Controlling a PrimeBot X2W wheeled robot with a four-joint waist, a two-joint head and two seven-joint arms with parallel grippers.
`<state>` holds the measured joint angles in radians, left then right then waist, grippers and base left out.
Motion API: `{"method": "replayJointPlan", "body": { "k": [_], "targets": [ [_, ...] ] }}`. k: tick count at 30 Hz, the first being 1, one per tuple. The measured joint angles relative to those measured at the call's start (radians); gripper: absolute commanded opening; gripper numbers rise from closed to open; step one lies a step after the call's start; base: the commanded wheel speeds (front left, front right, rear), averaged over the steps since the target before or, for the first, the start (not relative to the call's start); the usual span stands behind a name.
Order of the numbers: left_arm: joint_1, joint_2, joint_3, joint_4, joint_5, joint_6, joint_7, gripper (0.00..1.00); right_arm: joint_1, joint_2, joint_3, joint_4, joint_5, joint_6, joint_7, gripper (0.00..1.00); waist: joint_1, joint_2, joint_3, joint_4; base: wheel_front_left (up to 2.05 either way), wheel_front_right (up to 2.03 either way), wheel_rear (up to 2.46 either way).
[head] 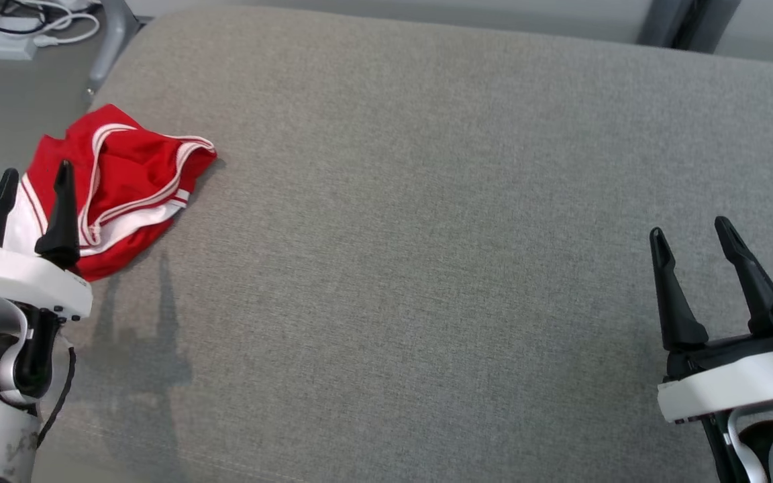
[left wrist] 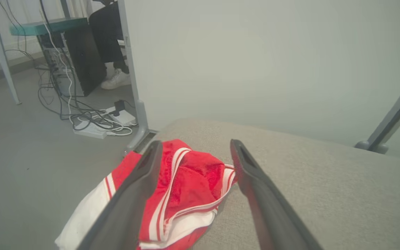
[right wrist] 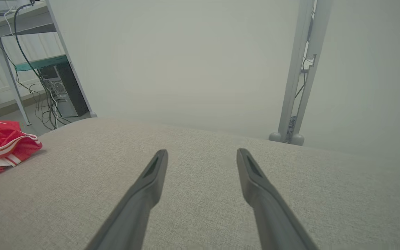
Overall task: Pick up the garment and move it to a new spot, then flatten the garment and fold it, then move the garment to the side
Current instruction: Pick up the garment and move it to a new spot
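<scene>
We see the garment, red with white bands along its hems and a white panel, crumpled in a loose, unfolded heap on the grey fabric worktop. It lies under and just ahead of our left claw, its white panel on that claw's outer side at the worktop's edge, well apart from our right claw.

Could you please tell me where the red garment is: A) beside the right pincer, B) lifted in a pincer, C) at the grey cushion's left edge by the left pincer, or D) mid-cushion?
C: the red garment lies crumpled at the left edge of the grey cushion, just ahead of the open left pincer.
</scene>
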<state>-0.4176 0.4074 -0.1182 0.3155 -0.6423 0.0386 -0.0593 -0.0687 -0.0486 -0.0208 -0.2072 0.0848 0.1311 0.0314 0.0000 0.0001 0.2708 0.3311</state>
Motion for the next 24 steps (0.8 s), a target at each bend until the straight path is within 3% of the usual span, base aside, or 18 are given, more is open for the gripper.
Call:
{"method": "replayJointPlan", "body": {
  "k": [7,15,16,17,18,24],
  "targets": [
    [-0.146,-0.015,0.012,0.337,-0.077,-0.089,0.025,1.0,-0.048,-0.004,0.013,-0.027,-0.019,0.0,0.012,1.0,0.0,0.0,0.124,-0.04,0.0,0.0,0.0],
    [-0.261,-0.02,0.003,0.618,-0.09,-0.136,-0.013,1.0,-0.079,-0.013,0.027,-0.036,-0.026,0.0,0.021,1.0,0.0,-0.0001,0.204,-0.06,0.0,0.0,0.0],
    [-0.271,-0.023,0.002,0.64,-0.095,-0.141,-0.019,0.62,-0.082,-0.013,0.028,-0.036,-0.026,0.0,0.021,1.0,-0.0001,-0.0001,0.205,-0.06,0.0,0.0,0.0],
    [-0.28,-0.024,-0.001,0.659,-0.097,-0.145,-0.027,0.13,-0.083,-0.013,0.029,-0.035,-0.026,0.0,0.021,1.0,0.0,0.0,0.204,-0.06,0.0,0.0,0.0],
    [-0.288,-0.024,-0.002,0.675,-0.097,-0.149,-0.042,0.0,-0.085,-0.013,0.029,-0.034,-0.026,0.0,0.021,1.0,0.0,0.0,0.203,-0.059,0.0,0.0,0.0],
    [-0.312,-0.007,-0.018,0.702,-0.085,-0.161,-0.151,0.0,-0.085,-0.013,0.017,-0.016,-0.02,0.0,0.012,1.0,0.0,0.0,0.17,-0.058,0.0,0.0,0.0]
  ]
}}
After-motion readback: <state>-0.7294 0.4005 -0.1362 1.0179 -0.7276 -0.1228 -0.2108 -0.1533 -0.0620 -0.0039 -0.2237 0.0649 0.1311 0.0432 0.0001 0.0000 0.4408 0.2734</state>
